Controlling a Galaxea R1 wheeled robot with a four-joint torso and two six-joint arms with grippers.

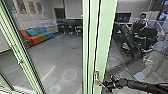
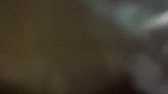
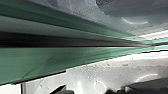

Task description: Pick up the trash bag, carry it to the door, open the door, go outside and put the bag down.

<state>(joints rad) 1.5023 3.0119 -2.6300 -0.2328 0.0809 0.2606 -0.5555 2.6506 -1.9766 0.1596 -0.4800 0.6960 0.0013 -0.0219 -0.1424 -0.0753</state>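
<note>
one right gripper [image 1: 108,84] at one door handle [image 1: 97,77], one person [image 1: 141,23] beyond

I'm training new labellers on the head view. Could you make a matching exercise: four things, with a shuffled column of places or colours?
1. Door frame
2. Sofa
3. Right gripper
4. Person

A. At the door handle
B. Upper right of the head view
C. Pale green
D. Orange, green and blue

Pairs: 1-C; 2-D; 3-A; 4-B
</note>
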